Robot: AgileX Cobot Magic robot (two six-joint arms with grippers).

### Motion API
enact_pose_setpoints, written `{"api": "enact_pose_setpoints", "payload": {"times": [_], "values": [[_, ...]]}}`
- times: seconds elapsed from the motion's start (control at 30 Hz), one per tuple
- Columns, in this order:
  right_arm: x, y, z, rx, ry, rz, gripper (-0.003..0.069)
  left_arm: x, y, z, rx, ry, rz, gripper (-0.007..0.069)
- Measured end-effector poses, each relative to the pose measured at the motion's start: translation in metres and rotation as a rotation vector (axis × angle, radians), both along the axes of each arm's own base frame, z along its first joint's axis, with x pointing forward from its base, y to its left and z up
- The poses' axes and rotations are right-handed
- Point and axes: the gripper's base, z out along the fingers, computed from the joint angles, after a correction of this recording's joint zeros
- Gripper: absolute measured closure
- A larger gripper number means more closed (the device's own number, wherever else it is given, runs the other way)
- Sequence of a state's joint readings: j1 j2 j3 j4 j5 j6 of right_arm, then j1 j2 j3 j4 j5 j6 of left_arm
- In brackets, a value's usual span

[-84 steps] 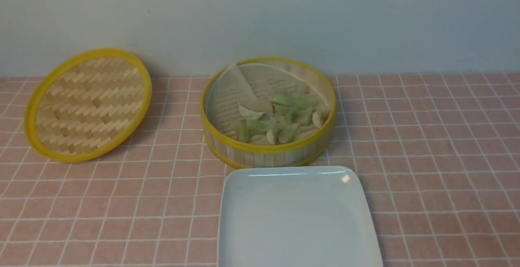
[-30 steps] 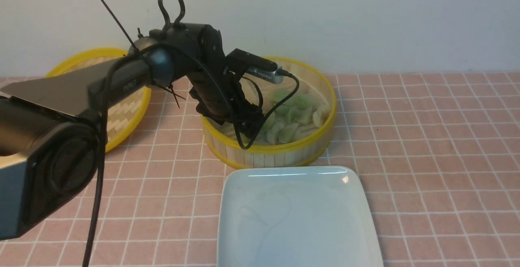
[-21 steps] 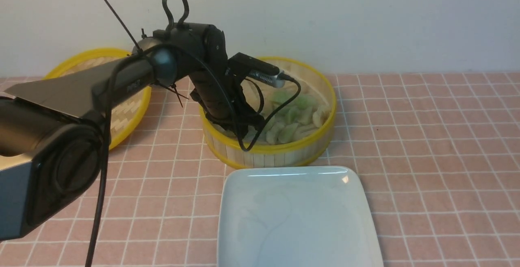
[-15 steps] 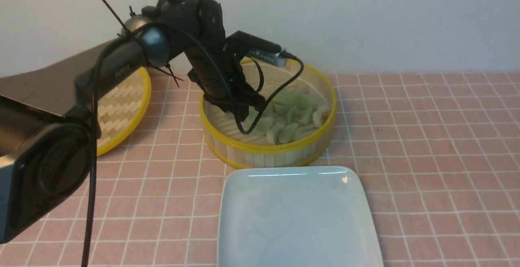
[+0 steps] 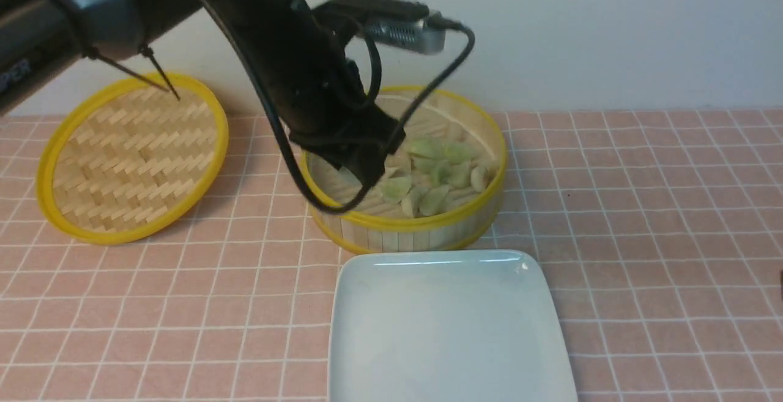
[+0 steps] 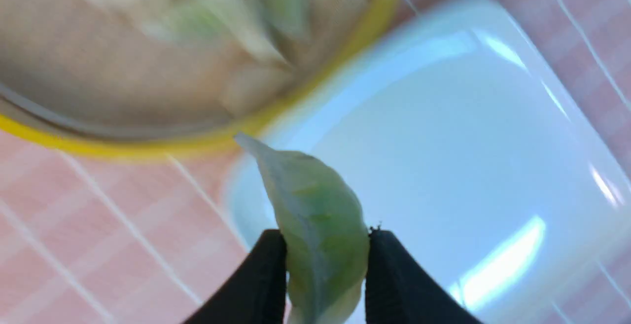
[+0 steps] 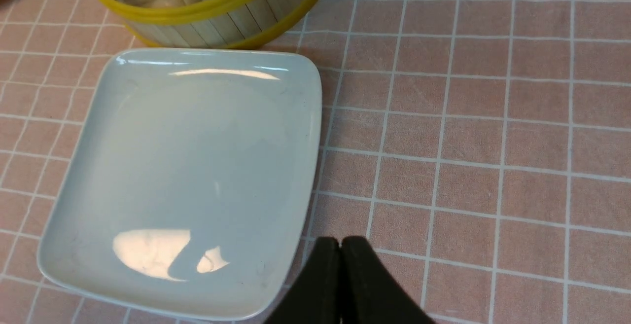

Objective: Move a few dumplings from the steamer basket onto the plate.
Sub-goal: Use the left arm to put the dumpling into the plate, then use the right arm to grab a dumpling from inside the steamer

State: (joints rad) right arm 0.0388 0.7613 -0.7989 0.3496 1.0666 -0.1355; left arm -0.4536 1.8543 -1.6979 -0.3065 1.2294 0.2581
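Observation:
A pale green dumpling [image 6: 318, 215] hangs pinched between the two black fingers of my left gripper [image 6: 325, 237], which is shut on it. In the front view the left gripper [image 5: 367, 172] is lifted over the left part of the steamer basket [image 5: 404, 226], and its fingertips are hidden by the arm. Several green and whitish dumplings [image 5: 437, 172] lie in the basket. The pale square plate [image 5: 452, 328] sits bare just in front of the basket. My right gripper [image 7: 340, 242] is shut with nothing in it, above the cloth by the plate's [image 7: 187, 166] near right corner.
A flat woven lid [image 5: 131, 157] with a yellow rim leans at the back left. A pink checked cloth [image 5: 642, 237] covers the table. A pale wall runs close behind the basket. The left arm's cable loops over the basket's left rim.
The left gripper closed on a green dumpling inside the basket, then rose out of it with the dumpling held. The right gripper stayed shut.

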Motion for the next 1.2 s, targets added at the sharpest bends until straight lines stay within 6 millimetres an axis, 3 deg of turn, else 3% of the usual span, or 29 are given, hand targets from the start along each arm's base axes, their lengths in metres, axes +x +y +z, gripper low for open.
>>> {"api": "enact_pose_setpoints", "payload": {"times": [0.13, 0.27, 0.33, 0.53, 0.6, 0.67, 0.83, 0.87, 0.93, 0.97, 1.0, 1.03, 1.13, 1.2], "values": [[0.003, 0.000, -0.001, -0.005, 0.002, 0.003, 0.0673, -0.029, -0.020, -0.050, 0.079, 0.145, -0.109, 0.0441], [0.009, 0.001, -0.004, -0.015, 0.021, 0.020, 0.0673, -0.034, -0.037, -0.086, 0.130, 0.173, -0.147, 0.0434], [0.017, 0.002, -0.006, -0.011, 0.054, 0.027, 0.0673, -0.033, -0.044, -0.099, 0.137, 0.176, -0.154, 0.0391], [0.055, 0.009, 0.005, 0.008, 0.138, 0.110, 0.0673, -0.028, -0.052, -0.113, 0.137, 0.167, -0.150, 0.0106], [0.070, 0.013, 0.011, 0.030, 0.147, 0.140, 0.0673, -0.025, -0.054, -0.106, 0.127, 0.150, -0.140, 0.0082], [0.088, 0.020, 0.019, 0.043, 0.139, 0.180, 0.0673, -0.021, -0.054, -0.094, 0.123, 0.132, -0.122, 0.0113], [0.135, 0.050, 0.028, 0.000, 0.138, 0.295, 0.0672, -0.014, -0.032, -0.055, 0.130, 0.061, -0.055, 0.0409], [0.156, 0.064, 0.027, -0.032, 0.141, 0.334, 0.0671, -0.015, -0.015, -0.031, 0.121, 0.019, -0.012, 0.0531], [0.180, 0.083, 0.025, -0.066, 0.145, 0.369, 0.0669, -0.018, 0.007, -0.003, 0.102, -0.027, 0.045, 0.0599], [0.192, 0.092, 0.022, -0.085, 0.146, 0.380, 0.0666, -0.022, 0.018, 0.010, 0.087, -0.055, 0.074, 0.0614], [0.194, 0.094, 0.021, -0.089, 0.146, 0.383, 0.0666, -0.021, 0.020, 0.010, 0.087, -0.054, 0.078, 0.0616], [0.210, 0.107, 0.016, -0.120, 0.148, 0.398, 0.0660, -0.031, 0.036, 0.028, 0.067, -0.094, 0.114, 0.0625], [0.242, 0.131, 0.001, -0.187, 0.142, 0.429, 0.0626, -0.056, 0.060, 0.047, 0.042, -0.139, 0.154, 0.0631], [0.263, 0.149, -0.019, -0.240, 0.153, 0.454, 0.0585, -0.078, 0.071, 0.054, 0.023, -0.172, 0.167, 0.0631]]}}
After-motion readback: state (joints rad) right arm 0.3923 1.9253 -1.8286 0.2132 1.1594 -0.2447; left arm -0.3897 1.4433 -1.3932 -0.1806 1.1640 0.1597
